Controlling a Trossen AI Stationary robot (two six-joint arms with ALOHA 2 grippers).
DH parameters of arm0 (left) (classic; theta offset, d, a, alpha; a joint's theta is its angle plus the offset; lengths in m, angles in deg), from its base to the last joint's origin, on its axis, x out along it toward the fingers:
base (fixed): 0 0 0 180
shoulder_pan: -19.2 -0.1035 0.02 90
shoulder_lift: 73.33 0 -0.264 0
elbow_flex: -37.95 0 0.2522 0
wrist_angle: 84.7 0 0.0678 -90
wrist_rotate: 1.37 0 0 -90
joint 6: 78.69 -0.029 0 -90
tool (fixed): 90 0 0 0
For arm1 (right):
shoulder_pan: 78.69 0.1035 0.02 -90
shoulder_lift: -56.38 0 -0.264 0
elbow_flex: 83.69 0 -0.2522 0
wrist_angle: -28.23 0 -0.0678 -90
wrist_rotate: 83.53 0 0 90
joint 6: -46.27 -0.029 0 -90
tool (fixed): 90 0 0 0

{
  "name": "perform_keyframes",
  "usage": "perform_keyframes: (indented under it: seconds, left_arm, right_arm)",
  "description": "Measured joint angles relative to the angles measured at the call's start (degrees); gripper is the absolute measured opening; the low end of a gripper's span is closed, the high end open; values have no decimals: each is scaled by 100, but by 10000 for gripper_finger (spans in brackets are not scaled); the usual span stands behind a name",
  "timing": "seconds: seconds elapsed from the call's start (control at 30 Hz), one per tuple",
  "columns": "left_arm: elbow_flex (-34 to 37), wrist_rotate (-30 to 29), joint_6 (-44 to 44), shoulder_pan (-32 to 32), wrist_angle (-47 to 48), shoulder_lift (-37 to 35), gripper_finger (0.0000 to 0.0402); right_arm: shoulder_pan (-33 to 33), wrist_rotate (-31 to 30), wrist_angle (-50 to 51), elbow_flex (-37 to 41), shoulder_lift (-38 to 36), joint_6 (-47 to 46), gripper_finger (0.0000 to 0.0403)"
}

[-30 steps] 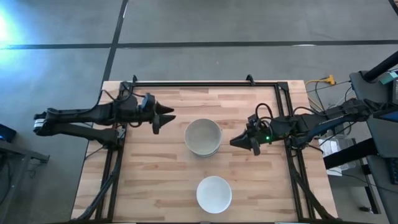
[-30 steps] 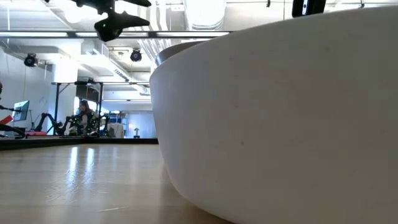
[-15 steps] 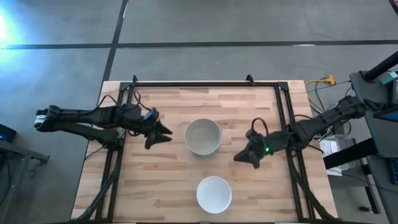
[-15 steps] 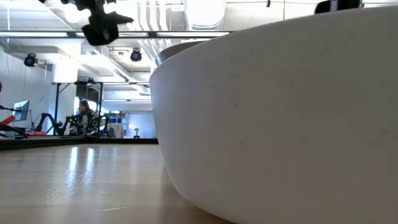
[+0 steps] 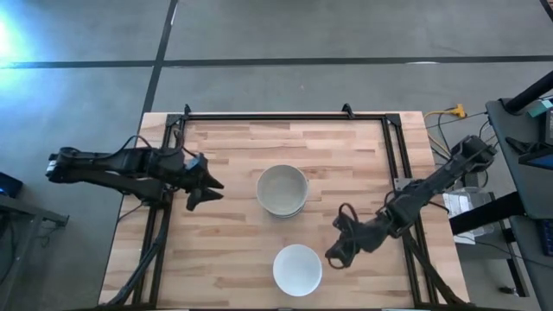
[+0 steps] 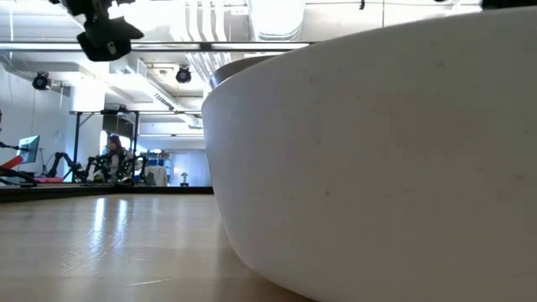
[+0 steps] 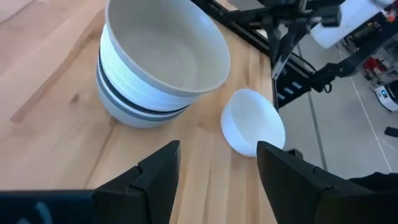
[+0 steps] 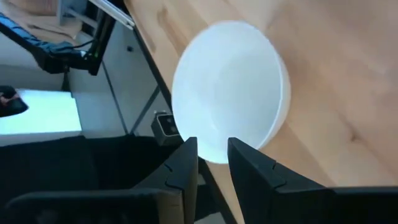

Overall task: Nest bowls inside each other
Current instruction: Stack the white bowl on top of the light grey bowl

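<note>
Pale wood-plank counter point(image 5: 225, 233) carries your two targets: a nested stack of smooth round bowls, white and grey point(image 5: 282, 190), at its centre, and a single plain white bowl point(image 5: 297, 269) near the front edge, well apart from it. Your right pincer point(image 5: 335, 256) is just beside the single bowl with its fingers at a narrow gap, holding nothing. Your left pincer point(image 5: 204, 190) waits to the left of the stack, half open and empty.

With so narrow a gap, the fingers may strike the rim and shove the bowl toward the front edge rather than straddle its wall.

A second ago the right pincer sat beside the stack; it has since swung forward, and the left has drawn back.
</note>
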Motion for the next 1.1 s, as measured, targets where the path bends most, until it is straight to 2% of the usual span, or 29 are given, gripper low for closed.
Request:
perform_keyframes:
  seconds: [0.2, 0.37, 0.47, 0.73, 1.1]
  left_arm:
    - [10, -6, -47, 0, 131, -310, 196]
    - [233, -40, -263, 0, 114, -452, 196]
    - [440, -44, -243, 0, 128, -510, 196]
    - [859, -44, -122, 0, -194, -649, 196]
    - [946, -43, -90, 0, -195, -696, 196]
  right_arm:
    - [158, -292, -292, -2, 424, -474, 132]
    - [139, -486, -297, -100, 594, -470, 188]
    - [124, -494, -297, -138, 599, -476, 208]
    - [119, -626, -49, -155, 599, -850, 214]
    - [-42, -635, 488, -155, 716, -995, 215]
